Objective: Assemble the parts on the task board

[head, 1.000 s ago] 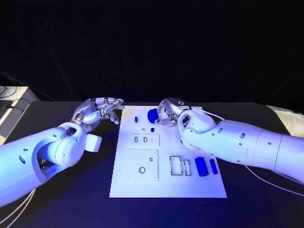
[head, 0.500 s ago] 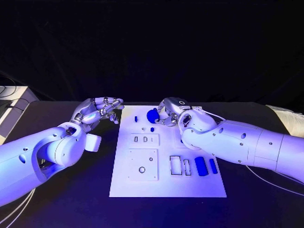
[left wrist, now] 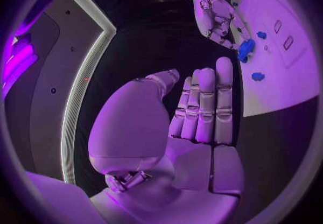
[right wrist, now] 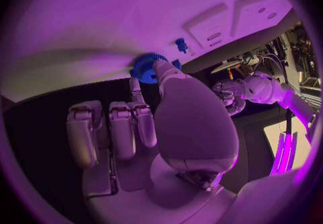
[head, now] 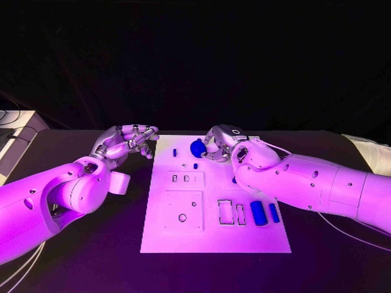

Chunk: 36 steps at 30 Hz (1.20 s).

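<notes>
The task board (head: 215,238) lies flat in the middle of the black table (head: 90,256), its long side running away from me. Off its left edge I see the left hand (head: 125,141) hovering above the table near the board's far corner, fingers curled loosely inward with nothing in them; from its own wrist camera the fingers (left wrist: 205,108) stand straight and close together beside the thumb. On the board, from the left, I make out a small blue peg (head: 175,152), a tiny blue stud and a tiny grey one near it, a raised plate with two slots (head: 186,179) and a larger square plate with a hole (head: 183,211). Further right sit two rectangular frames (head: 225,212) and two blue bars (head: 259,213) side by side. At the far end, the right hand (head: 219,144) pinches a blue gear (head: 197,148) between thumb and fingertip, held at the board's surface; the right wrist view shows the gear's toothed rim (right wrist: 145,67) against the thumb tip.
</notes>
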Motion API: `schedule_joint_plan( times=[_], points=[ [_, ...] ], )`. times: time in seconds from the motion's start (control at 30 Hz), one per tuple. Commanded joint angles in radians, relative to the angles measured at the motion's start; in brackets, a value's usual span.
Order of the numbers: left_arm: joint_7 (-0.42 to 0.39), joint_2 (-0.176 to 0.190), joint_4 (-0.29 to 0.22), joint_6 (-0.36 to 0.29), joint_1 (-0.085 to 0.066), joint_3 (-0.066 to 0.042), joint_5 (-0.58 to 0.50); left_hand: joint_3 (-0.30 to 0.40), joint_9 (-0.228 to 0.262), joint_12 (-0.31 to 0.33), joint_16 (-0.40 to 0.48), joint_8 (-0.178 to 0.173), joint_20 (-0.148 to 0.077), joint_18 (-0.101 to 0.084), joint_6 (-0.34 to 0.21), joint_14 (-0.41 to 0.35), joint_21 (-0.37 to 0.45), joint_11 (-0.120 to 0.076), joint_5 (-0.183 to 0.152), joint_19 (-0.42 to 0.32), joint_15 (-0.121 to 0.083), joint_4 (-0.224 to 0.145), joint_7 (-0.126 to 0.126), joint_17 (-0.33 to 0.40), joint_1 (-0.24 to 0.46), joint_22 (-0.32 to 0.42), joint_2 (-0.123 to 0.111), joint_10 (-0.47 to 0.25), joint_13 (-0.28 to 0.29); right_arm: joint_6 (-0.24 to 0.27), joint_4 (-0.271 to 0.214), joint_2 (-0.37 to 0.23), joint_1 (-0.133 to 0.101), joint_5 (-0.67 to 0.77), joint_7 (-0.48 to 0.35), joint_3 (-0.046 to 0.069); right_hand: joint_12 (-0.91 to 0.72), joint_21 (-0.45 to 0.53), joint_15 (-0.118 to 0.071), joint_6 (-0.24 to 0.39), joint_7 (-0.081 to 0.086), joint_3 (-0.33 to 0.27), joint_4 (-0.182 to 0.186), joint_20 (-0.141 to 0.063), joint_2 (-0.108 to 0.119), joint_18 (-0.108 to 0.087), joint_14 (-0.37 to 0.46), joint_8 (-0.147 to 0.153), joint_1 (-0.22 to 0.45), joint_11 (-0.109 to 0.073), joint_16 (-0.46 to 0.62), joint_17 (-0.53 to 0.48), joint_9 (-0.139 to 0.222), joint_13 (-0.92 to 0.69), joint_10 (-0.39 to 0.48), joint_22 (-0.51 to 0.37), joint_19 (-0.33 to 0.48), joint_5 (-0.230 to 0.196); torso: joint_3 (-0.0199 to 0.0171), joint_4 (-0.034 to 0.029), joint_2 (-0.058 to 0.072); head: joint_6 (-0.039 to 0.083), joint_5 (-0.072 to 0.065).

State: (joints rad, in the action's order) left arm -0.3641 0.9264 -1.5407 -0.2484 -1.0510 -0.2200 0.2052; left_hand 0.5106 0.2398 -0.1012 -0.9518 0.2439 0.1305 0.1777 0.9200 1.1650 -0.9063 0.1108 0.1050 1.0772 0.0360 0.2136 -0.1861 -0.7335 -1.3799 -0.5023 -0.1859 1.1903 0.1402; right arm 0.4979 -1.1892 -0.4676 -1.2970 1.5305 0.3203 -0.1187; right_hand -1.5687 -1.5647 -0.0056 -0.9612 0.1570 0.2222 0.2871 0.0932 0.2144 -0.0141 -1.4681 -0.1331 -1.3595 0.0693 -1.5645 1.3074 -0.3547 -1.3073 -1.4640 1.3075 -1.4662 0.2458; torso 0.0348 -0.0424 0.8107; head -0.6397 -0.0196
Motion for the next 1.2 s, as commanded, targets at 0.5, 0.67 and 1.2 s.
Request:
schedule_joint_plan(
  times=[0.5, 0.67, 1.2],
  points=[
    [-0.002, -0.002, 0.002, 0.019, 0.0, -0.001, 0.003, 0.004, 0.001, -0.004, -0.007, 0.004, -0.003, 0.005, -0.007, -0.009, -0.004, 0.001, -0.006, -0.009, 0.0, 0.0, 0.001, 0.002, 0.01, -0.002, 0.0, -0.008, 0.001, 0.053, -0.02, 0.0, 0.001, -0.015, -0.032, 0.0, -0.002, -0.006, 0.002, -0.008, -0.002, -0.003, 0.001, 0.008, -0.011, 0.014, -0.101, -0.002, 0.003, 0.005, -0.005, 0.256, -0.001, -0.264, -0.107, 0.263, -0.105, 0.004, 0.001, -0.0007, 0.0, 0.0, 0.0],
    [0.0, -0.001, 0.002, 0.019, 0.0, -0.001, 0.003, 0.004, 0.001, -0.004, -0.007, 0.004, -0.003, 0.005, -0.007, -0.009, -0.004, 0.001, -0.006, -0.009, 0.0, 0.0, 0.001, 0.002, 0.01, -0.002, 0.0, -0.008, 0.001, 0.054, -0.022, 0.0, 0.001, -0.021, -0.04, 0.0, -0.002, -0.006, 0.002, -0.008, -0.002, -0.004, 0.001, 0.008, -0.012, 0.014, -0.101, -0.002, 0.003, 0.005, -0.005, 0.256, -0.001, -0.264, -0.107, 0.263, -0.105, 0.004, 0.0017, -0.0018, 0.0, 0.0, 0.001],
    [0.003, 0.0, 0.001, 0.018, 0.0, -0.001, 0.003, 0.004, 0.001, -0.004, -0.007, 0.004, -0.003, 0.005, -0.008, -0.009, -0.006, 0.001, -0.007, -0.01, 0.0, 0.0, 0.001, 0.002, 0.01, -0.003, 0.0, -0.01, 0.002, -0.003, 0.002, 0.01, 0.001, -0.036, -0.045, 0.0, -0.002, -0.006, 0.0, -0.012, -0.004, -0.002, 0.001, 0.007, -0.016, 0.014, -0.101, -0.003, 0.004, 0.005, -0.004, 0.255, -0.001, -0.264, -0.107, 0.263, -0.105, 0.005, 0.001, -0.0017, 0.0, -0.001, 0.001]
  ],
)
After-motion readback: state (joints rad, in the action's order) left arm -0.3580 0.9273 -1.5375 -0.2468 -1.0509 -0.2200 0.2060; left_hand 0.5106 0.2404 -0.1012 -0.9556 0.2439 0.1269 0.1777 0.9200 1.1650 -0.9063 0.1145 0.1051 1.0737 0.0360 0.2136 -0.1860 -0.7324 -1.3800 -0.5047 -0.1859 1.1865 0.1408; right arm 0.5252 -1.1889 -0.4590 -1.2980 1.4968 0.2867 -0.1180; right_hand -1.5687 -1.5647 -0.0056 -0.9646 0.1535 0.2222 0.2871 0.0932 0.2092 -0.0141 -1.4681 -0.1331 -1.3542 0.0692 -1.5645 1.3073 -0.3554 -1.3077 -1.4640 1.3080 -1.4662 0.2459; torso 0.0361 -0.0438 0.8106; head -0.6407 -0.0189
